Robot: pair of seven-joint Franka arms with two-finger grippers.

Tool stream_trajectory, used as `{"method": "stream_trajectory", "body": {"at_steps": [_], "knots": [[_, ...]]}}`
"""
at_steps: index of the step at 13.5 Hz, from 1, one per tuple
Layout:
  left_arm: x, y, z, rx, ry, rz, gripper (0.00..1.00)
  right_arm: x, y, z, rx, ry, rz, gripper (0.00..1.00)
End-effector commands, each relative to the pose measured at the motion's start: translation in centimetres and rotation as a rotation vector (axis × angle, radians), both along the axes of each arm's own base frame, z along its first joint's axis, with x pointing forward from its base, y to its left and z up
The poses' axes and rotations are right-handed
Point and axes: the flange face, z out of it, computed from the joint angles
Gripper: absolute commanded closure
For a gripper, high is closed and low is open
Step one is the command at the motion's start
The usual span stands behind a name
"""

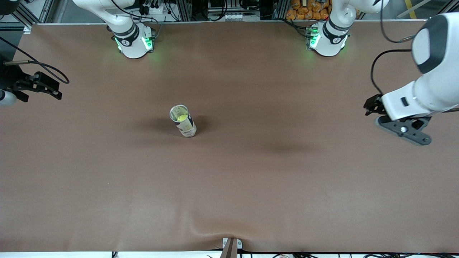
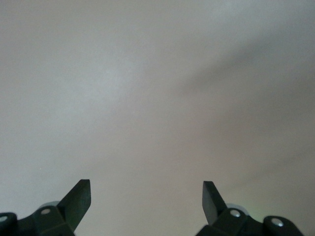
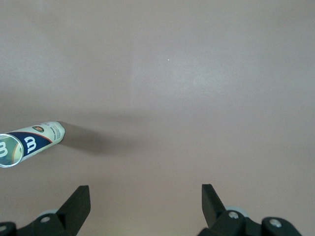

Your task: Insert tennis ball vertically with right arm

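In the front view I see an upright tube (image 1: 183, 120), just left of centre, with the yellow tennis ball (image 1: 181, 117) inside. My right gripper (image 1: 39, 85) hangs at the left edge, the left gripper (image 1: 401, 123) at the right edge. In the left wrist view my left gripper (image 2: 146, 201) is spread wide over bare table (image 2: 147, 88). In the right wrist view my right gripper (image 3: 145, 201) is wide and empty, with the tube (image 3: 29, 142) at the frame's left edge.

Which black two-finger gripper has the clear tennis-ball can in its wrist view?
The right gripper: the can shows there; the left gripper sees only brown tabletop.
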Motion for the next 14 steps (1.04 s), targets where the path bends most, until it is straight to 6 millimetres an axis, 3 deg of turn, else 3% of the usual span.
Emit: {"method": "stream_trajectory", "body": {"at_steps": [1,7,11,14], "knots": [[-2.1,1.0,3.5,0.023,-0.016,0.019,0.00,-0.4,-0.6,0.5,-0.027,-0.013,-0.007,0.00],[-6.3,1.6,7.2,0.031,0.049,0.162,0.00,-0.3,-0.7,0.5,-0.043,-0.015,-0.014,0.00],[-8.9,3.5,9.7,0.034,0.064,0.226,0.00,-0.3,-0.7,0.6,-0.043,-0.018,-0.012,0.00],[-9.2,4.5,10.3,0.033,0.055,0.298,0.00,-0.1,-0.7,0.3,-0.043,-0.013,-0.014,0.00]]}}
